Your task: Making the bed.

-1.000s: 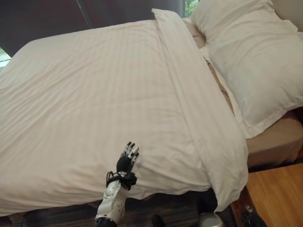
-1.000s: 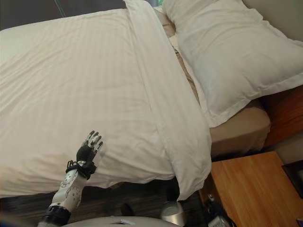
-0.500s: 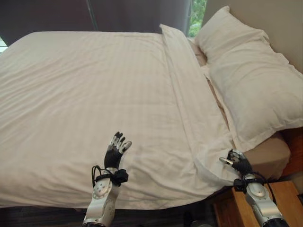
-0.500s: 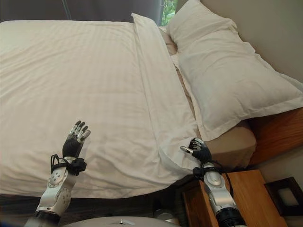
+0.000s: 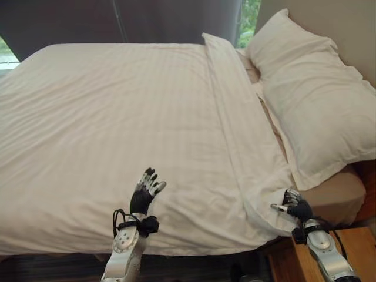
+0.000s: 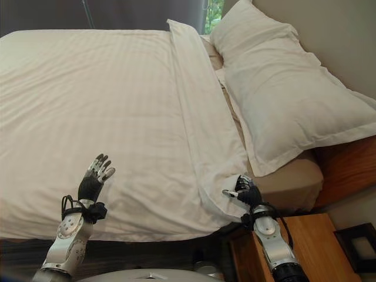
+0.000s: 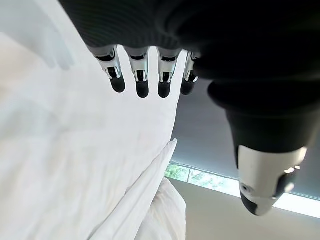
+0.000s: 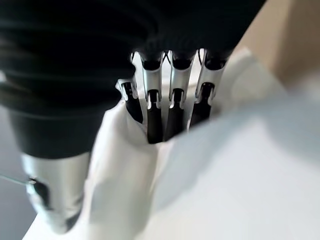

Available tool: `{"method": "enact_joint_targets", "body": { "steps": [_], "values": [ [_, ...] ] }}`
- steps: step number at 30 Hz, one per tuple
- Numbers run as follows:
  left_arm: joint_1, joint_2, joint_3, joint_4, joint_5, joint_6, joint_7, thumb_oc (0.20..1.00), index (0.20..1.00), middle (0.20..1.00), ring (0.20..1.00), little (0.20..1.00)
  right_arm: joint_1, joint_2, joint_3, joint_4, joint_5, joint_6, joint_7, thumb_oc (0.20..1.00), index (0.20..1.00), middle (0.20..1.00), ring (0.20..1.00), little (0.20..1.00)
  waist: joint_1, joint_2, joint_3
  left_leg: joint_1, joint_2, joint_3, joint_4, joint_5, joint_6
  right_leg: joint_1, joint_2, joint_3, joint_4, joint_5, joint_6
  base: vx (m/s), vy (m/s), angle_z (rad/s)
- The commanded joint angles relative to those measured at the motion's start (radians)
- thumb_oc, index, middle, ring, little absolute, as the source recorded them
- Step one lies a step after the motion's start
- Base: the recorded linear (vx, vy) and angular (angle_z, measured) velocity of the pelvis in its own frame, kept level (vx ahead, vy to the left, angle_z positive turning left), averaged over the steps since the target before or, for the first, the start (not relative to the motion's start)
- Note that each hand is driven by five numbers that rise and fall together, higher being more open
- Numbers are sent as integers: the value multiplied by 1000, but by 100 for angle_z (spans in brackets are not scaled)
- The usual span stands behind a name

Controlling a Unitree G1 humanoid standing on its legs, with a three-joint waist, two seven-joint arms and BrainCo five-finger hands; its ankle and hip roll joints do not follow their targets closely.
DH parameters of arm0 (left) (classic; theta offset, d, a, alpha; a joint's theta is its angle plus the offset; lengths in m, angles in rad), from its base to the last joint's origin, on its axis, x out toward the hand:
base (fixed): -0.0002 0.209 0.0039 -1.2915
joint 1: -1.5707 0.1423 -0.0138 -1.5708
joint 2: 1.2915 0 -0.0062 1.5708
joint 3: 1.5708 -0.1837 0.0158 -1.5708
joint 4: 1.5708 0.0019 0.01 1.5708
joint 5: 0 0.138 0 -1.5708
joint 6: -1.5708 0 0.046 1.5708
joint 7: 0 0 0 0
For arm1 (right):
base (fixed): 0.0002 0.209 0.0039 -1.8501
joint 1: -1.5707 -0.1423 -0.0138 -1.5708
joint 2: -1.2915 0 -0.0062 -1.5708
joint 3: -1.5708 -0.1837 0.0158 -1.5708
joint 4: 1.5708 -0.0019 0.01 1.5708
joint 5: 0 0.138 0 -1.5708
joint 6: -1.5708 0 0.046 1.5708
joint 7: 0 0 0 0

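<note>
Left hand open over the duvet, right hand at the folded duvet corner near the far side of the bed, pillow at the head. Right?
Not quite. The right hand is at the folded corner of the duvet on the near side of the bed, by its lower edge, not the far side; the right eye view shows it. The left hand is open over the duvet, and the pillow lies at the head.

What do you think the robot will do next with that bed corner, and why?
Probably the right hand should draw the folded corner of the duvet down over the near bed edge. Its fingers are tucked into the cloth there, and that corner sits bunched beside the bare brown mattress. The left hand hovers open over the smooth duvet, holding nothing.
</note>
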Motion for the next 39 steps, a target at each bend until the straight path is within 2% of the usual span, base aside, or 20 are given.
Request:
{"method": "enact_joint_targets", "body": {
  "steps": [1, 6, 9, 14, 16, 18, 20, 24, 25, 26, 28, 29, 31, 33, 34, 35, 36, 37, 38, 39],
  "values": [
    [-36, 53, 14, -18, 55, -18, 11, 1000, 1000, 1000, 1000, 1000, -68, 5, -15, -35, -39, -11, -12, 1000, 1000, 1000, 1000, 1000, -14, -53, 4, 2, 120, 14, 19, 40, -65, -44, -75, -65, 80, 16, 80, -92, -9, -12],
    [-82, 57, -16, 22, 60, -1, 26, 1000, 1000, 1000, 1000, 1000, -29, 54, -1, 15, -37, 26, -11, 1000, 1000, 1000, 1000, 1000, -37, -71, 24, -19, 122, 23, 13, 45, -62, -89, -80, -72, 129, 36, 92, -141, 4, -7],
    [-131, 68, -32, 45, 68, 9, 54, 1000, 1000, 1000, 1000, 1000, -26, 98, 15, 108, -26, 55, -34, 1000, 1000, 1000, 1000, 1000, -34, -45, 57, -52, 151, 52, 20, 68, -49, -100, -90, -121, 308, -36, 85, -278, 78, -44],
    [-115, 63, -22, 41, 54, 10, 69, 1000, 1000, 1000, 1000, 1000, 17, 110, -34, 105, -15, 57, -58, 1000, 1000, 1000, 1000, 1000, -16, -38, 35, -101, 132, 54, 28, 98, -25, -33, -53, -59, 417, -80, 78, -171, 33, -42],
    [-115, 59, -22, 37, 66, 12, 82, 1000, 1000, 1000, 1000, 1000, 15, 102, -44, 67, -24, 61, -67, 1000, 1000, 1000, 1000, 1000, 4, -43, 20, -127, 125, 62, 35, 113, -23, 22, -44, -38, 371, -100, 66, -128, -70, -17],
    [-116, 58, -12, 31, 72, 17, 93, 1000, 1000, 1000, 1000, 1000, 2, 79, -47, 12, -48, 63, -74, 1000, 1000, 1000, 1000, 1000, 31, -42, 8, -148, 145, 84, 44, 151, -41, 101, -33, -59, 254, -174, 42, -133, -126, -10],
    [-110, 58, 1, 20, 78, 11, 101, 1000, 1000, 1000, 1000, 1000, -18, 65, -46, -31, -58, 57, -78, 1000, 1000, 1000, 1000, 1000, 48, -29, 4, -149, 187, 111, 44, 186, -60, 117, -24, -74, 194, -193, 31, -101, -124, -23],
    [-91, 48, 29, 5, 52, -3, 98, 1000, 1000, 1000, 1000, 1000, -69, 25, -40, -104, -42, 19, -79, 1000, 1000, 1000, 1000, 1000, 59, -13, 14, -148, 234, 115, 47, 240, -98, 166, -3, -74, 108, -199, 18, -93, -137, -24],
    [-82, 42, 37, 4, 46, -5, 98, 1000, 1000, 1000, 1000, 1000, -87, 14, -35, -120, -37, 9, -80, 479, 479, 479, 479, 479, 64, -1, 19, -146, 247, 114, 46, 250, -106, 184, 4, -79, 81, -196, 15, -170, -143, -10],
    [-77, 32, 34, 7, 37, -15, 97, 1000, 1000, 1000, 1000, 1000, -148, -10, -14, -149, -31, -15, -91, 200, 200, 200, 200, 200, 80, 16, 33, -158, 264, 110, 51, 275, -123, 207, 12, -80, 40, -188, 14, -192, -120, -14],
    [-57, 24, 38, -9, 26, -22, 91, 1000, 1000, 1000, 1000, 1000, -202, -37, -4, -174, -35, -32, -102, 200, 200, 200, 200, 200, 100, 39, 55, -171, 287, 95, 69, 289, -140, 219, 20, -74, 16, -187, 8, -198, -79, -8],
    [-53, 18, 34, -10, 16, -29, 100, 1000, 1000, 1000, 1000, 1000, -234, -34, 6, -184, -13, -40, -116, 200, 200, 200, 200, 200, 113, 43, 69, -177, 276, 52, 83, 281, -148, 219, 13, -67, 16, -194, 4, -216, -71, -8],
    [-57, 17, 17, -17, -22, -40, 98, 1000, 1000, 1000, 1000, 1000, -277, -8, 11, -178, 101, -67, -123, 200, 200, 200, 200, 200, 128, 40, 98, -200, 245, -47, 154, 226, -151, 208, 4, -61, 16, -180, -9, -270, -75, -21],
    [-59, 21, -1, -19, -43, -46, 83, 1000, 1000, 1000, 1000, 1000, -303, 49, 18, -164, 331, -114, -80, 200, 200, 200, 200, 200, 121, 24, 103, -198, 243, -55, 286, 141, -140, 182, -27, -85, 17, -151, -16, -242, -54, 0],
    [-60, 23, 0, -19, -44, -46, 82, 1000, 1000, 1000, 1000, 1000, -305, 49, 18, -161, 334, -116, -79, 200, 200, 200, 200, 200, 121, 25, 102, -204, 245, -56, 292, 140, -138, 179, -25, -85, 16, -148, -16, -180, -43, 35],
    [-55, 25, -10, -14, -58, -43, 62, 1000, 1000, 1000, 1000, 1000, -307, 110, 23, -134, 602, -146, -5, 200, 200, 200, 200, 200, 117, 16, 92, -172, 230, -73, 386, 56, -127, 162, -46, -110, 25, -133, -22, -98, -16, 47],
    [-55, 25, -10, -14, -58, -43, 62, 1000, 1000, 1000, 1000, 1000, -309, 110, 22, -130, 605, -148, -2, 200, 200, 200, 200, 200, 116, 16, 89, -178, 230, -73, 385, 58, -125, 157, -46, -110, 24, -130, -22, -127, 7, 43],
    [-49, 25, -12, 2, -73, -47, 68, 1000, 1000, 1000, 1000, 1000, -319, 161, 21, -110, 793, -163, 53, 200, 200, 200, 200, 200, 117, 19, 82, -159, 226, -90, 423, 48, -130, 148, -52, -126, 29, -127, -27, -43, 107, 37],
    [-49, 18, -25, 40, -79, -30, 53, 1000, 1000, 1000, 1000, 1000, -325, 214, 12, -58, 953, -199, 90, 200, 200, 200, 200, 200, 109, 39, 64, -67, 151, -144, 303, -43, -110, 123, -54, -136, 43, -124, -12, -55, 149, 39],
    [-58, 15, -33, 62, -75, -30, 48, 1000, 1000, 1000, 1000, 1000, -333, 240, -6, -36, 994, -224, 96, 200, 200, 200, 200, 200, 99, 51, 46, -37, 136, -128, 241, -44, -104, 106, -55, -148, 55, -112, -6, -29, 177, 52]
  ]
}}
